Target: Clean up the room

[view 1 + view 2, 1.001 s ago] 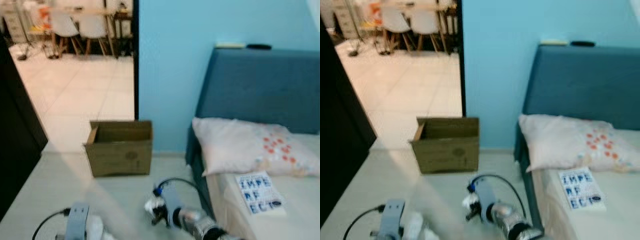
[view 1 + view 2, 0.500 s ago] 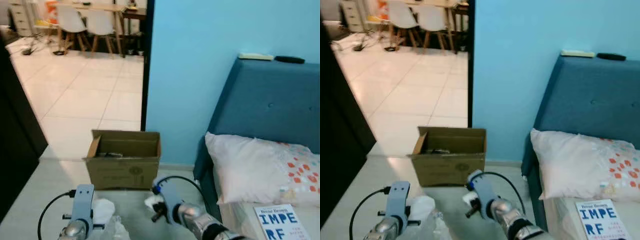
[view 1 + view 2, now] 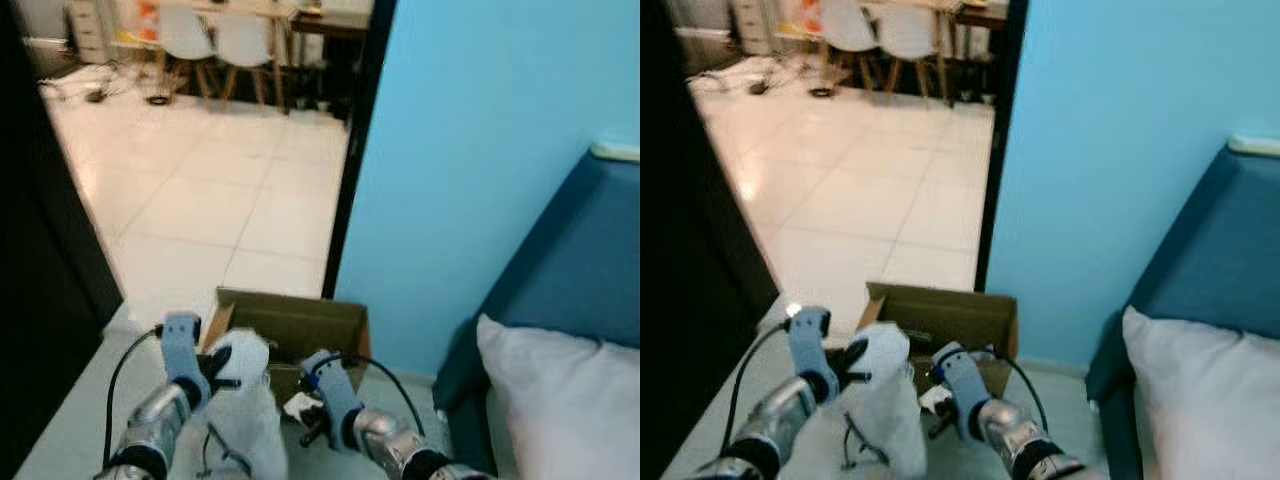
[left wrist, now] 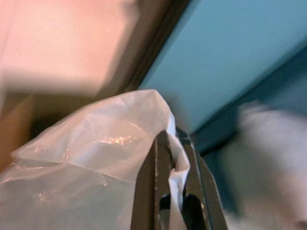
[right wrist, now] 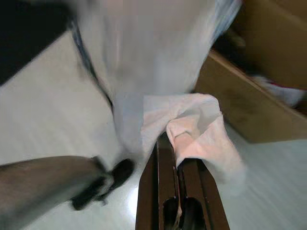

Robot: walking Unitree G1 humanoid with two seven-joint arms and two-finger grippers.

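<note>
White, see-through plastic bag [image 3: 243, 400] with a glossy sheen, pinched between dark fingers [image 4: 152, 191]. Pale pinkish-white tissue [image 5: 199, 129] beside it. Brown cardboard box [image 3: 305, 330], plain, dark inside. Wall [image 3: 480, 170] is bright sky blue, headboard [image 3: 560, 270] a deeper teal blue. Pillow [image 3: 570, 400] white. Floor tiles [image 3: 200, 190] cream with thin grey lines. Door frame [image 3: 355, 140] black. White chairs [image 3: 220, 40] on wooden legs far back.

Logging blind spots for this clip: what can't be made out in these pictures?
- Contents of the cardboard box: eye views, hidden by the plastic bag and both arms.
- Red-and-white item in the box: right wrist view, blurred.
- Crumpled tissue in the right gripper: eye views, too small.
- Bag's lower end: cut off by the frame edge.
</note>
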